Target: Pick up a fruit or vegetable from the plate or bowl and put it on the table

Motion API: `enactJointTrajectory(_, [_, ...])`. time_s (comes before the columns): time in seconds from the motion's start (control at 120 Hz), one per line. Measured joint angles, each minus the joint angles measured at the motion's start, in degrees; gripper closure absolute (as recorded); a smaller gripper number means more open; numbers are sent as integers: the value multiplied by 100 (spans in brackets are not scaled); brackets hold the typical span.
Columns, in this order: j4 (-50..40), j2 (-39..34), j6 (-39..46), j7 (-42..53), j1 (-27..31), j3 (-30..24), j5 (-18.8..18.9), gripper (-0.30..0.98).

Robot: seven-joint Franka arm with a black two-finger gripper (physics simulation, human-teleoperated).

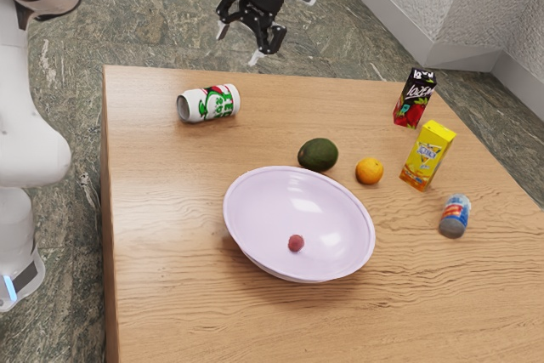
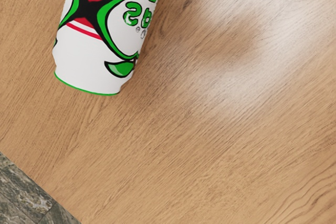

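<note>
My gripper is open, with its fingers spread and nothing between them, high near the table's far edge in the exterior view. A lilac bowl stands on the wooden table. Inside the bowl lies one small dark red fruit. A dark green avocado rests on the table just beyond the bowl's rim, and an orange lies beside it, apart from the bowl. In the wrist view the bare table lies below my hand.
A white, green and red can lies on its side near the table's far left; the same can is in the wrist view. At the exterior view's right are a dark carton, a yellow carton and a blue can.
</note>
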Motion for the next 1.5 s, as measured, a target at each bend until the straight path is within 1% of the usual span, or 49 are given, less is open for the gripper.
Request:
enactJointTrajectory(0.117, [-7, -3, 489, -1033, -17, 7, 101, 0])
enactJointTrajectory(0.267, [-8, -5, 819, -2099, -18, 8, 144, 0])
enactJointTrajectory(0.525, [-8, -3, 1035, -3416, -7, -6, 155, 0])
enactJointTrajectory(0.583, [9, -9, 1057, -3643, 190, -189, 108, 0])
enactJointTrajectory(0.6, [19, -9, 1063, -3704, 260, -294, 93, 0])
enactJointTrajectory(0.625, [190, -8, 1069, -3792, 475, -671, 79, 0])
enactJointTrajectory(0.675, [461, -8, 1082, -3959, 887, -1613, 88, 0])
enactJointTrajectory(0.725, [504, 71, 1083, -4117, 1067, -2449, 104, 0])
enactJointTrajectory(0.758, [319, 262, 1066, -4221, 1099, -2770, 93, 0])
enactJointTrajectory(0.8, [-7, 422, 1060, -4363, 1085, -2932, 55, 0])
enactJointTrajectory(0.833, [-397, 481, 1090, -4490, 1009, -2839, 19, 0])
enactJointTrajectory(0.867, [-791, 510, 1162, -4611, 898, -2570, -33, 0])
enactJointTrajectory(0.933, [-1350, 534, 1413, -4832, 474, -1722, -129, 0])
enactJointTrajectory(1.017, [-1533, 535, 1785, -5056, -314, -311, -158, 0])
enactJointTrajectory(1.042, [-1555, 534, 1890, -5116, -495, -28, -172, 0])
enactJointTrajectory(1.067, [-1609, 532, 1986, -5174, -606, 125, -188, 0])
enactJointTrajectory(1.117, [-1821, 532, 2165, -5286, -682, 53, -216, 0])
enactJointTrajectory(1.167, [-2173, 497, 2343, -5401, -514, -367, -245, 0])
enactJointTrajectory(1.192, [-2421, 441, 2438, -5456, -275, -680, -278, 0])
enactJointTrajectory(1.233, [-2952, 252, 2630, -5542, 285, -1305, -333, 0])
enactJointTrajectory(1.283, [-3346, 115, 2813, -5635, 673, -1684, -385, 0])
enactJointTrajectory(1.35, [-3533, 56, 2995, -5705, 952, -1780, -401, 0])
enactJointTrajectory(1.5, [-3479, 41, 3286, -5706, 1104, -1459, -183, 0])
